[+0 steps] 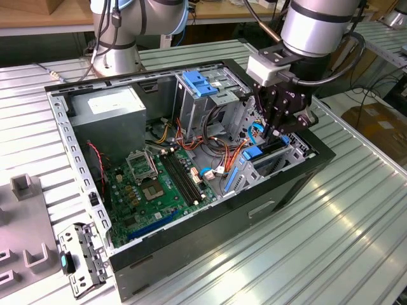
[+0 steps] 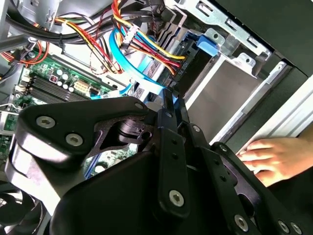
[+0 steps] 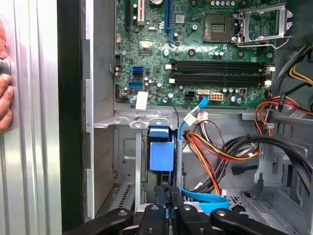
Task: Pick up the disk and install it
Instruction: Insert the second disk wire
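Fingers (image 3: 168, 208) pinched nearly together on my gripper (image 1: 278, 130), tips against the disk | seating step inside case (image 1: 210, 210) | I judge a straight, gentle push comes next

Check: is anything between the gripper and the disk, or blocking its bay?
Nothing visible separates the gripper from the disk, which stands on edge in the bay right at it. The blue cable and coloured wire bundle run close beside the disk, not across it, as far as I can tell.
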Controlling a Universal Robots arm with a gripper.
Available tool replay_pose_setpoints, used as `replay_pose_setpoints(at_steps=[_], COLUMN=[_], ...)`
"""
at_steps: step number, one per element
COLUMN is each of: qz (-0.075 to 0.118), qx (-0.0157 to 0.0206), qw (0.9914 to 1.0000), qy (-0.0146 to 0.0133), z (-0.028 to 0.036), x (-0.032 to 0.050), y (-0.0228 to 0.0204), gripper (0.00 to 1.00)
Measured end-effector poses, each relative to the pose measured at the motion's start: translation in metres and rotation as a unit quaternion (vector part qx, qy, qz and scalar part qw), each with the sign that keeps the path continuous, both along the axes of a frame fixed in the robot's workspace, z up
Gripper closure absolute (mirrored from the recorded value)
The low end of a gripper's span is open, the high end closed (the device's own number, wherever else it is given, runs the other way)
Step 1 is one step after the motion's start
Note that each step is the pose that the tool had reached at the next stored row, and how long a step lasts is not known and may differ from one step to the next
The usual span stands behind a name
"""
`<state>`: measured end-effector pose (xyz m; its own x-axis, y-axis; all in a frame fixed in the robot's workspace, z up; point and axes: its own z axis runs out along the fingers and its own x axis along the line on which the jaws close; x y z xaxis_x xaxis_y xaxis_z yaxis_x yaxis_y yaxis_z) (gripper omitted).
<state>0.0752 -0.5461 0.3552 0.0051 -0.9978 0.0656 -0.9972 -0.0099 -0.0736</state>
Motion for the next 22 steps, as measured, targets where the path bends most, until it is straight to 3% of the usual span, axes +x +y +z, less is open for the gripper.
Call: replay_pose_setpoints(at_steps=[1, 3, 16, 22], qz=[-0.001, -0.003, -0.003, -0.003], qx=[0.0039, 0.0037, 0.0050, 0.0094], qw=[0.99999, 0.99999, 0.99998, 0.99995], qy=[-0.0001, -0.0001, -0.0001, -0.0001], z=[-0.0037, -0.0095, -0.0077, -0.0083], x=[0.0001, 0.0013, 0.0020, 0.0020], y=[-0.0016, -0.0016, -0.0016, -0.0016], gripper=[0.84, 0.84, 0.84, 0.84])
